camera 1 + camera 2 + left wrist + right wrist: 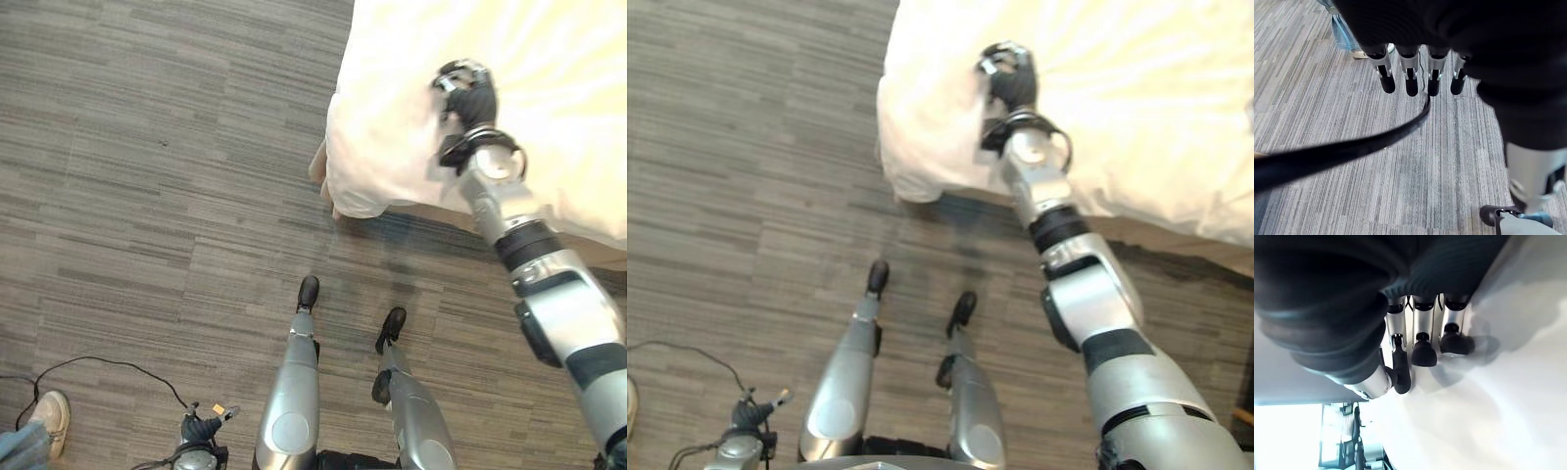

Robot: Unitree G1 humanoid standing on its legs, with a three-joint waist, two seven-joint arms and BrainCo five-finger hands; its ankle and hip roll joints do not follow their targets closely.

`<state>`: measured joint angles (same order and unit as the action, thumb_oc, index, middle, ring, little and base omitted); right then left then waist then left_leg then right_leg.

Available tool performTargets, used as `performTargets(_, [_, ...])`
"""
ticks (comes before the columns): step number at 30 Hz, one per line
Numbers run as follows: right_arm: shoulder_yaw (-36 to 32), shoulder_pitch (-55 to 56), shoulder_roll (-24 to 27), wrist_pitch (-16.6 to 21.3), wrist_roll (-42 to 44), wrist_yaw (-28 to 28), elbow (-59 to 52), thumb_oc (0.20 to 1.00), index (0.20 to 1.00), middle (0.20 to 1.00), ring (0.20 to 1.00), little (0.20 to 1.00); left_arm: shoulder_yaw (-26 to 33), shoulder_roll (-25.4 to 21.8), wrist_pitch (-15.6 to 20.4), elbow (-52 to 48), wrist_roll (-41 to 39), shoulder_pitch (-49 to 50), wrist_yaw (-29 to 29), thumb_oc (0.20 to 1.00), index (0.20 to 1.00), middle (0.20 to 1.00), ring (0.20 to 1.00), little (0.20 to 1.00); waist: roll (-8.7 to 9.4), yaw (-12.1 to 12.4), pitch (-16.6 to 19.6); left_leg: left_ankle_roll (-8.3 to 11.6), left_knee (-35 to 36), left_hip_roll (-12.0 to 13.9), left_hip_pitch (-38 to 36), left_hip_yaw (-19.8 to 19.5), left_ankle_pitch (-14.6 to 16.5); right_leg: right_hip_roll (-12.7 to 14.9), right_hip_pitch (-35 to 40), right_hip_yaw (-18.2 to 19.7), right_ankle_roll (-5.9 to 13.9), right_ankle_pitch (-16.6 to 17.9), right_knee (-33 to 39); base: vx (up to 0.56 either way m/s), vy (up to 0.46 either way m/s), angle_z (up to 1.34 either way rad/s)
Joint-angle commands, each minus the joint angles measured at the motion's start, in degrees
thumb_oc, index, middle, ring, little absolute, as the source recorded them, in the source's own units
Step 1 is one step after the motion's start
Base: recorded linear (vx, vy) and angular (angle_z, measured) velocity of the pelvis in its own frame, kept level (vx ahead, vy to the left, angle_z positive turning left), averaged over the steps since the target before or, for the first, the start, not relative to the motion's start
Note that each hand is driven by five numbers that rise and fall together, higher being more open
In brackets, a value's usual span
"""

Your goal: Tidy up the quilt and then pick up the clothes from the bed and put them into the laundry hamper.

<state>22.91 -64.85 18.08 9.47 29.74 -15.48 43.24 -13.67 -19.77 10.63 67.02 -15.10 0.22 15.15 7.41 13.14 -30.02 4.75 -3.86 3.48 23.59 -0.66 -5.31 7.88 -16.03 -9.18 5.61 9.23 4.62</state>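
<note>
Right robot hand point(468, 96) moves quickly over the white quilt point(411, 147) near the bed's corner, toward 1 o'clock in our head view; its fingers point(1422, 350) look bent with dark tips pressing the cloth, yet we cannot tell if they pinch it. Left robot hand point(1415, 73) hangs at 7 o'clock over the grey floor point(147, 196), fingers straight, holding nothing. A person's shoe point(49, 416) shows at 8 o'clock.
</note>
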Motion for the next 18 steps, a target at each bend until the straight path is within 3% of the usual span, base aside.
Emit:
performTargets(1, [7.4, 3.1, -7.4, -2.2, -9.4, -2.1, 0.3, 0.2, 0.2, 0.2, 0.2, 0.2, -2.5, 2.0, 1.7, 3.0, -0.6, 2.5, 3.3, 1.0, 1.0, 1.0, 1.0, 1.0, -4.15, 1.9, 0.2, -2.66, -3.5, -2.3, 1.0, 0.7, 4.5, 3.5, 3.7, 0.5, 3.24, -7.4, -5.4, -0.03, 0.074, -0.07])
performTargets(4, [10.6, 4.6, -12.0, -1.0, -13.6, -7.4, 0.2, 0.2, 0.2, 0.2, 0.2, 0.2, -3.3, 3.0, 1.9, 3.0, -0.4, 2.5, 3.8, 1.0, 1.0, 1.0, 1.0, 1.0, -5.35, 2.4, 0.2, -2.83, -3.4, -2.7, -0.4, 0.4, 4.6, 3.8, 4.8, 0.6, 3.16, -7.8, -5.5, -0.01, 0.039, 0.04])
performTargets(7, [9.7, 4.8, -11.4, 2.2, -15.1, -8.8, -1.5, 0.2, 0.2, 0.2, 0.2, 0.2, -2.7, 2.9, 1.4, 3.8, 1.4, 2.8, 4.8, 1.0, 1.0, 1.0, 1.0, 1.0, -4.57, 2.6, 0.2, -2.82, -2.9, -2.5, -2.5, 0.1, 4.7, 3.7, 6.9, 0.8, 3.63, -7.3, -4.9, 0.01, -0.032, 0.1])
performTargets(10, [9.6, 4.8, -11.4, 2.2, -15.1, -8.8, -1.5, 0.2, 0.2, 0.2, 0.2, 0.2, -2.7, 2.9, 1.4, 3.8, 1.4, 2.8, 4.8, 1.0, 1.0, 1.0, 1.0, 1.0, -4.56, 2.6, 0.2, -2.82, -2.8, -2.5, -2.4, 0.1, 4.6, 3.7, 6.8, 0.7, 3.63, -7.3, -4.9, 0.0, -0.027, 0.04])
performTargets(11, [8.8, 5.0, -10.2, 3.8, -16.0, -9.4, -3.6, 0.2, 0.2, 0.2, 0.2, 0.2, -2.0, 2.4, 1.1, 4.2, 1.8, 3.2, 5.5, 1.0, 1.0, 1.0, 1.0, 1.0, -3.43, 2.7, 0.5, -2.8, -2.6, -2.3, -3.3, -0.1, 4.8, 3.4, 7.8, 1.0, 3.95, -6.9, -4.4, 0.14, -0.308, -0.04])
performTargets(12, [5.7, 4.7, -4.7, 2.8, -16.0, -11.0, -12.5, 0.2, 0.2, 0.2, 0.2, 0.2, 0.9, 0.3, -1.0, 5.5, 4.3, 3.9, 7.5, 1.0, 1.0, 1.0, 1.0, 1.0, 0.51, 1.7, 2.7, -2.71, -1.9, -0.5, -6.0, 1.1, 5.9, 2.3, 9.8, 2.0, 4.5, -6.0, -3.5, 0.14, -0.316, -0.11])
performTargets(15, [4.3, 4.5, -2.1, 0.8, -15.9, -11.5, -15.6, 0.2, 0.2, 0.2, 0.2, 0.2, 1.8, -0.7, -1.8, 5.7, 6.3, 4.3, 8.5, 1.0, 1.0, 1.0, 1.0, 1.0, 1.58, 1.2, 3.9, -2.68, -1.9, 0.1, -6.7, 1.4, 6.2, 1.9, 10.2, 2.3, 4.54, -5.9, -3.5, 0.11, -0.173, -0.33])
performTargets(18, [2.4, 3.8, 2.0, -4.3, -12.7, -11.9, -18.1, 0.2, 0.2, 0.2, 0.2, 0.2, 2.8, -2.4, -3.9, 5.3, 8.5, 4.1, 9.2, 1.0, 1.0, 1.0, 1.0, 1.0, 2.58, 0.5, 5.1, -2.65, -2.3, 0.8, -7.6, 1.5, 6.8, 1.4, 10.5, 3.1, 4.49, -5.9, -4.0, 0.13, -0.135, -0.33])
